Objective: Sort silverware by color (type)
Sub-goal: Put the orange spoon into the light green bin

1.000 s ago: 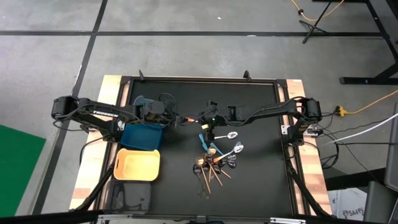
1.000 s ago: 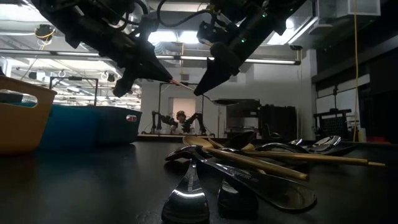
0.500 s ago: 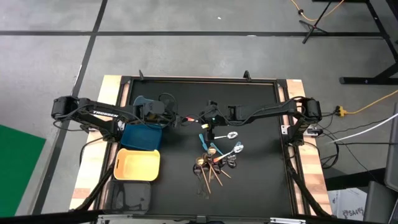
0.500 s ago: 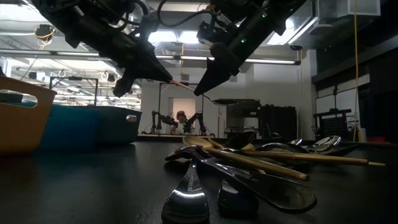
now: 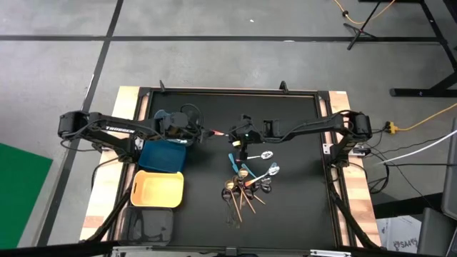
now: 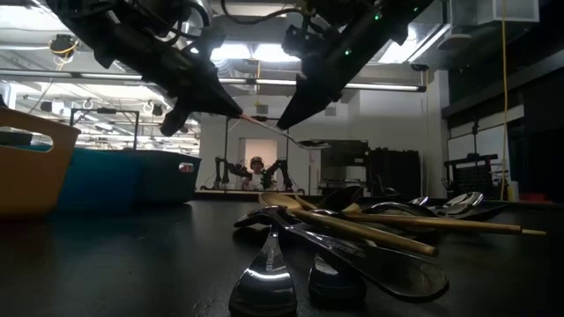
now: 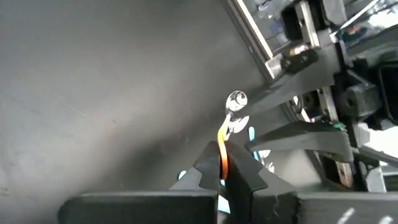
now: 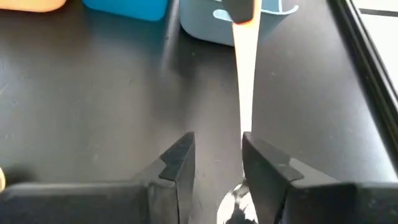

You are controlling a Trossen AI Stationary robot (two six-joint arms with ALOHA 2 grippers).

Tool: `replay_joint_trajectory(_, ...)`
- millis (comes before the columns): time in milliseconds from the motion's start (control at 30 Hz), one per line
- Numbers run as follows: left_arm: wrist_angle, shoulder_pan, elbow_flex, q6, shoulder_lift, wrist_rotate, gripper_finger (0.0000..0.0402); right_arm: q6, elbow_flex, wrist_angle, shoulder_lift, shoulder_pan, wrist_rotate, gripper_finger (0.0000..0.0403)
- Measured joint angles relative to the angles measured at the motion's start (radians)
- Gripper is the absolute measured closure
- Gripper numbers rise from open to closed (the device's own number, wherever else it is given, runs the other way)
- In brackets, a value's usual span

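The spoon [image 7: 222,158] hangs in the air over the mat's middle, between the two arms. Its orange handle is pinched in the left gripper [image 7: 222,177], whose fingers clench on it. In the right wrist view the handle [image 8: 245,81] runs between the spread fingers of the right gripper [image 8: 216,155], touching neither that can be seen; that claw is released. The silver bowl is cut off at that picture's edge and small in the left wrist view.

From above, both grippers [image 5: 206,133] [image 5: 234,135] are dark shapes nearly tip to tip, and the spoon between them is only a thin reddish line. The pile [image 5: 245,187] of remaining silverware lies nearer, right of centre; its pieces overlap, so single colours and kinds are hard to sort out. At table height the pile [image 6: 352,231] fills the foreground as dark overlapping bowls and handles.

The blue bin [image 5: 163,155] is partly hidden under the left arm. The yellow bin [image 5: 157,189] sits just nearer, and a grey bin [image 5: 151,226] nearest.

Compared with a second ago, the right gripper has let go and drawn back slightly to the right, while the left keeps its hold on the handle.
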Motion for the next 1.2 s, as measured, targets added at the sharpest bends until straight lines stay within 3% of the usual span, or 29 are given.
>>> replay_joint_trajectory(167, -0.022, 0.014, 0.003, 0.022, -0.061, 0.008, 0.0401, 0.0, 0.0, -0.071, -0.06, 0.0, -0.016, 0.0283)
replay_joint_trajectory(500, -0.411, 0.022, 0.001, 0.021, -0.351, -0.013, 0.0401, 0.001, 0.0, -0.234, -0.127, 0.001, -0.095, 0.0283)
replay_joint_trajectory(900, -0.887, 0.022, 0.001, -0.035, -0.769, -0.233, 0.0401, 0.0, 0.0, -0.243, -0.126, 0.001, -0.095, 0.0284)
replay_joint_trajectory(1200, -1.22, 0.022, 0.0, -0.096, -0.891, -0.289, 0.0401, 0.0, 0.0, -0.242, -0.125, 0.001, -0.095, 0.0284)
